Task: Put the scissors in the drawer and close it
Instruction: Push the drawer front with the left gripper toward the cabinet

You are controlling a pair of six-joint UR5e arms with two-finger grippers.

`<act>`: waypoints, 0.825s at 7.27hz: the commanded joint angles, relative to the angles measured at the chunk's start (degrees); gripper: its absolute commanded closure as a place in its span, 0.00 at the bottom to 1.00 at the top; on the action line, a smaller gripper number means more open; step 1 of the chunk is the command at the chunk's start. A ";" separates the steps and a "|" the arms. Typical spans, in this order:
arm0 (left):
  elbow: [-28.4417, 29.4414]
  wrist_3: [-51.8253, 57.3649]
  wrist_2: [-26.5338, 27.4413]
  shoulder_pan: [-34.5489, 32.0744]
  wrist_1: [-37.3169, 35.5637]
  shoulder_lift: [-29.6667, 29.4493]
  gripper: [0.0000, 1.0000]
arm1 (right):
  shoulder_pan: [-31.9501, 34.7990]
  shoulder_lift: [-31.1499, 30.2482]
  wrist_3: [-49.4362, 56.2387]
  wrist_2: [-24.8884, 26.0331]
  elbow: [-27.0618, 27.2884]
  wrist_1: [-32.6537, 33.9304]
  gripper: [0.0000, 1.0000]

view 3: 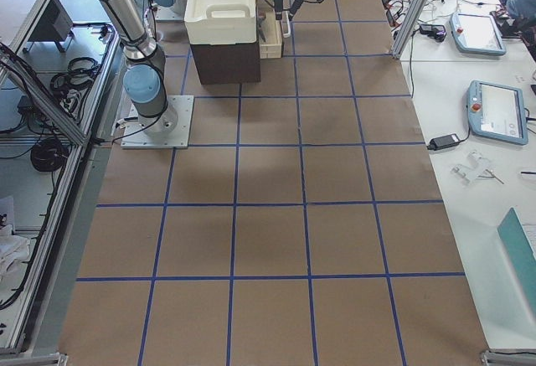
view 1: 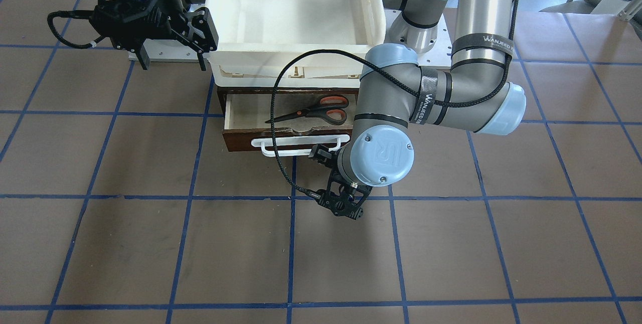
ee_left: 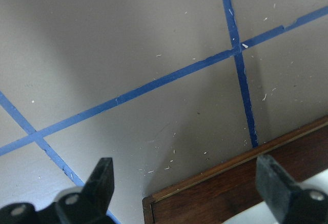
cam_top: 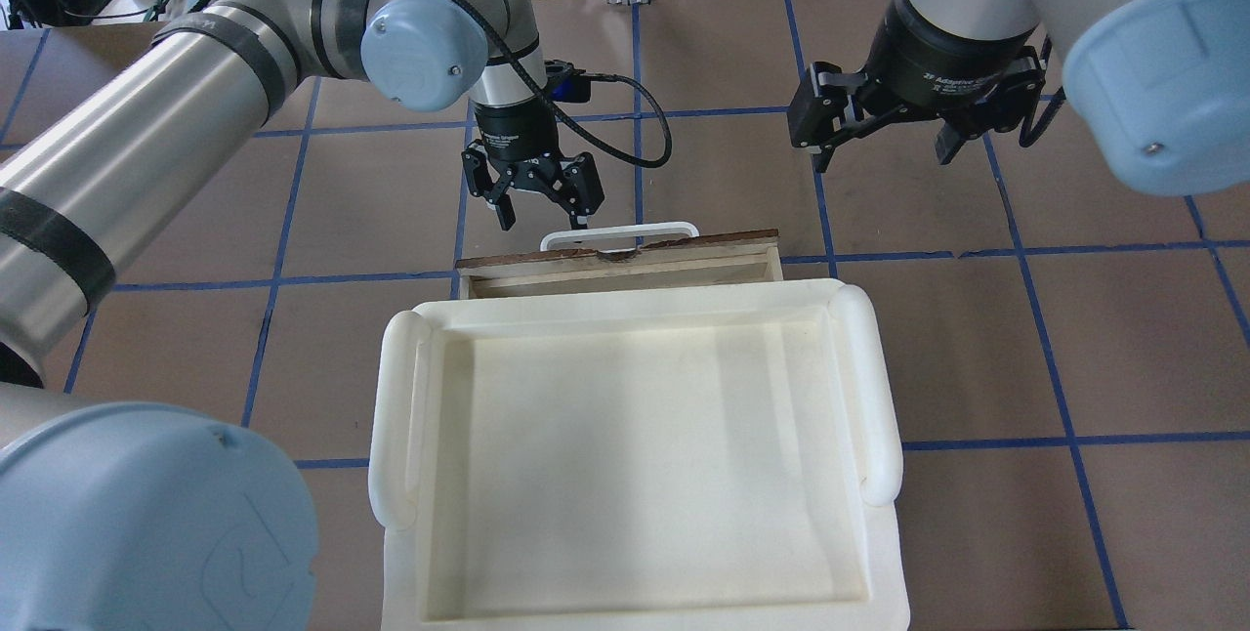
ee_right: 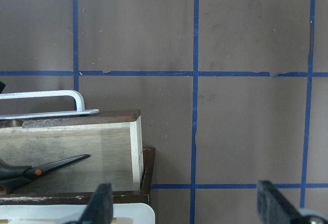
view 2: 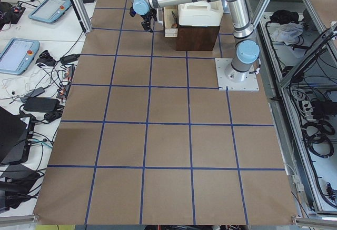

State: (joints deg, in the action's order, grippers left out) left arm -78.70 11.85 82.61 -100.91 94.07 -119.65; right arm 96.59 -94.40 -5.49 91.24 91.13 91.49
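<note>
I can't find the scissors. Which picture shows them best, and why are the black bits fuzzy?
Front-facing view: the scissors are sharp in the open drawer. Right wrist view: they're cut off; the right gripper's fingers sit too near the lens, so blur. Left wrist view: left gripper's fingers blur likewise.

scissors (ee_right: 36, 170): in the right wrist view I get the blades only, the handles are cut by the left edge; overhead they are hidden under the tray (cam_top: 879, 387)
drawer (view 1: 241, 139): in the front view one end sits behind my left arm (view 1: 386, 108)
left claw (cam_top: 542, 213): in the front view it is partly behind that same arm
right claw (cam_top: 884, 150): in its wrist view the bottom edge cuts the fingers
side views: both claws are too small for me to read
</note>
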 commanded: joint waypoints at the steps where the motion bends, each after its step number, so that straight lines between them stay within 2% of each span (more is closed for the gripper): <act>1: -0.05 -0.07 0.01 0.01 2.60 0.64 0.00 | 0.00 0.00 0.13 0.08 0.01 0.00 0.00; 6: -3.12 -0.33 -0.17 0.01 3.05 2.23 0.00 | 0.00 0.00 0.22 -0.09 0.01 0.00 0.00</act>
State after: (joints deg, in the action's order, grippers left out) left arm -80.98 11.52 82.43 -100.97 97.19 -117.89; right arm 96.59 -94.39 -5.29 91.18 91.14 91.49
